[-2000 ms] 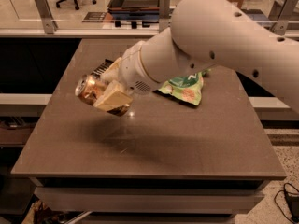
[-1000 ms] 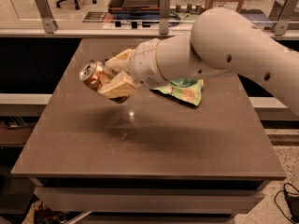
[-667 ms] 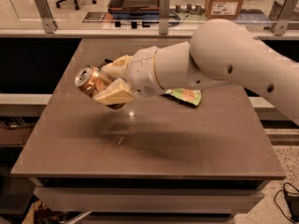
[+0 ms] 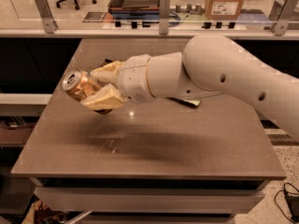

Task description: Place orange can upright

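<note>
Two tan fingers (image 4: pixel 103 98) of the claw (image 4: pixel 91 88) are clamped on the orange can (image 4: pixel 76 83), one above its side and one below. The can hangs in the air over the left part of the desk (image 4: pixel 163 146), not touching it. It lies tilted, silver pull-tab end facing left. I judge it is held clear of the desk so the wrist has room to turn it end-down before lowering. Under the arm, nearer the desk's middle, the edge of a green packet (image 4: pixel 192 103) peeks out.
</note>
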Controlling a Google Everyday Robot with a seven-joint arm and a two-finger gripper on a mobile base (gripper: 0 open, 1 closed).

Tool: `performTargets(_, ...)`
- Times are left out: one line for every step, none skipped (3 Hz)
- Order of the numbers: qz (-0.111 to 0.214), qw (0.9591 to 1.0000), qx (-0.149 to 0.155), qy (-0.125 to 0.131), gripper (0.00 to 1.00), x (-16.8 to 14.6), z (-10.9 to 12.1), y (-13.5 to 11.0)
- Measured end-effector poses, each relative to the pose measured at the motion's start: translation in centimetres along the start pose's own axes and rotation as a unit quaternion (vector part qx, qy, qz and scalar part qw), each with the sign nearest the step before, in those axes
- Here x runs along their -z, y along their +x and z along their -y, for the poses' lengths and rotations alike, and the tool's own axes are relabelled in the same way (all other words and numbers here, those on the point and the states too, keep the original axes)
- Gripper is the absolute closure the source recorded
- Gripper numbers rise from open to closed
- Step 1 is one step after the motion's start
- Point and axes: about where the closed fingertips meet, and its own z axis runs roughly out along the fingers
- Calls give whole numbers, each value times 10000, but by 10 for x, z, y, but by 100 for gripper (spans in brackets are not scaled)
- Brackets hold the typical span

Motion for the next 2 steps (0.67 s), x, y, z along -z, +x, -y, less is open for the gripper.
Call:
performTargets(340,9994,-16,41,100,-8,1,-3)
performTargets(636,9979,-91,105,100,-18,-1,-3)
